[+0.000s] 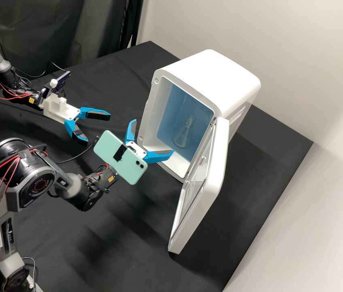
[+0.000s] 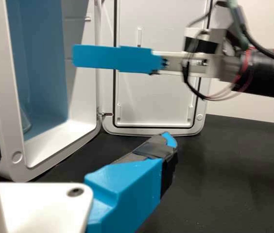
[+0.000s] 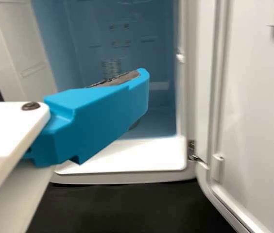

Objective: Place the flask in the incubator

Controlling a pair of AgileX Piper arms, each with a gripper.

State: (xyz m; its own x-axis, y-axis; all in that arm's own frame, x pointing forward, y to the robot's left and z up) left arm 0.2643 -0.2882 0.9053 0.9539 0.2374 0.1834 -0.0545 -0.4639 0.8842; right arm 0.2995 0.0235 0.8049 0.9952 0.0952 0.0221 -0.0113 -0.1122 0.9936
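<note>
Nearest, the right arm is carrying a mint-green phone point(image 1: 120, 156) on its wrist. Its end effector point(image 1: 153, 137) is hanging released, fingers spread, right at the mouth of the white incubator point(image 1: 216, 81), whose door point(image 1: 197, 182) is standing wide open on the black tabletop point(image 1: 118, 235). The glass flask point(image 1: 184, 132) is standing upright inside the blue-lined chamber, toward the back, one blue finger partly covering it in the right wrist view. Farther back, the left end effector point(image 1: 97, 129) is hovering released above the tabletop, off to the side of the opening, before a dark curtain point(image 1: 57, 28).
</note>
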